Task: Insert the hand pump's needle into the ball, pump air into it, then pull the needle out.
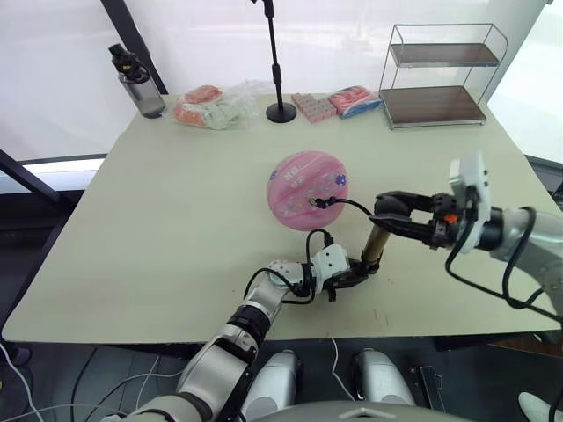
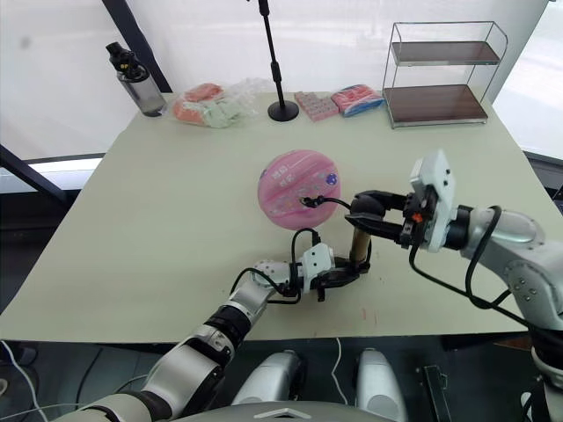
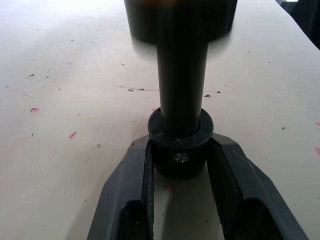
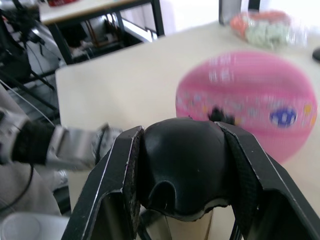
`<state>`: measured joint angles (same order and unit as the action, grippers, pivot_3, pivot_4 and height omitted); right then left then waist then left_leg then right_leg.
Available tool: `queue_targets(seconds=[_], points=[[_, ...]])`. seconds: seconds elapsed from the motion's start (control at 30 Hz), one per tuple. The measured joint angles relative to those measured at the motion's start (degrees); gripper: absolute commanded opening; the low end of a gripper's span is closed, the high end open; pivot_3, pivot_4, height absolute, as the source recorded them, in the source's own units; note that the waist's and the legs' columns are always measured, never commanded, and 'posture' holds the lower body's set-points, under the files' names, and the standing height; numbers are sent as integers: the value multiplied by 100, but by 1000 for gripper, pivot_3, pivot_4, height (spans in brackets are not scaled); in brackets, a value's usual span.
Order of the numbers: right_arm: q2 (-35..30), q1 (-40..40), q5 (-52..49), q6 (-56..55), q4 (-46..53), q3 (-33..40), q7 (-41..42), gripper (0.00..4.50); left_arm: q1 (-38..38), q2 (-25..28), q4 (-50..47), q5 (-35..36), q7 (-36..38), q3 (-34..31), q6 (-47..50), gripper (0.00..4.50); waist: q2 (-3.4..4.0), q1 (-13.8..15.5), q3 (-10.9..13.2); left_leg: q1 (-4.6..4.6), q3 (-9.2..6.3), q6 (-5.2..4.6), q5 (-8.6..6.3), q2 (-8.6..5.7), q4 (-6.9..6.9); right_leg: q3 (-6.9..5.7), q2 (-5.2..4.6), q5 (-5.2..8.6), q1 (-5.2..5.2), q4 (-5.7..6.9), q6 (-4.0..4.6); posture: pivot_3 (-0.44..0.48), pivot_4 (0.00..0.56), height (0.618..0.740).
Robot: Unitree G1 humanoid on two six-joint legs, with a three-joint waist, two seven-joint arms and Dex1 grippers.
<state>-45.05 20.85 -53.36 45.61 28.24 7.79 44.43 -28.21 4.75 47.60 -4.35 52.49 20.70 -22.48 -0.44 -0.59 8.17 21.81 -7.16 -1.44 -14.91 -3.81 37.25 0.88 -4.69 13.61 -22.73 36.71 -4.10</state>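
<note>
Beige desk (image 1: 158, 264), bare across the left half and along the near edge at the bottom of the frame; free room also right of centre toward the right edge. Left claw (image 1: 347, 280) low centre, close to the near edge, clamped on the black bottom cap of the hand pump (image 1: 376, 249); left wrist view shows both fingers (image 3: 132, 185) pressed on that cap. Pump stands tilted, gold-bronze barrel, base on the desk. Right claw (image 1: 387, 211) comes in from the right, closed around the black handle at the pump's top; right wrist view shows its fingers (image 4: 117, 185) squeezing the rounded black knob. Thin black hose (image 1: 347, 204) arcs from the pump up to the ball (image 1: 307, 189), just beyond, centre frame. Needle (image 1: 314, 203) end meets the ball's near-right face; too small to tell how deep. Ball pink, rounded, small coloured stickers, resting on the desk. Far edge, top of frame: bottle (image 1: 139, 83) upper left, packets (image 1: 211, 105), black stand base (image 1: 281, 112), more packets (image 1: 339, 103), wire shelf rack (image 1: 440, 75) upper right.
</note>
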Motion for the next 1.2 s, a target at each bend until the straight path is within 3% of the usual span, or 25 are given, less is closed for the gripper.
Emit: queue_targets(seconds=[0.4,0.73,0.97,1.2], points=[[-814,1295,-1256,815,-317,580,-100,1688,-10,-9,2,14,-4,-8,-11,1067,-7,7,16,4,3,0,0,0,1,0,-5,-1,-2,-1,1,0,150,740],[-1003,1547,-1682,1193,-481,580,-336,1688,-7,-57,-20,16,7,-11,-49,1067,-12,72,23,42,7,0,1,-3,4,2,-12,-3,-44,2,3,0,150,740],[-924,963,-1356,847,-90,642,-248,1688,-8,-51,-13,-3,-13,14,-35,1067,-14,97,18,29,11,0,0,0,-1,3,-8,-2,-38,3,2,0,150,740],[-616,97,-303,-4,164,-52,69,1688,-26,-11,30,-68,-43,11,2,1067,-10,26,2,-10,16,0,0,3,-1,6,-2,11,2,3,-19,0,150,740]])
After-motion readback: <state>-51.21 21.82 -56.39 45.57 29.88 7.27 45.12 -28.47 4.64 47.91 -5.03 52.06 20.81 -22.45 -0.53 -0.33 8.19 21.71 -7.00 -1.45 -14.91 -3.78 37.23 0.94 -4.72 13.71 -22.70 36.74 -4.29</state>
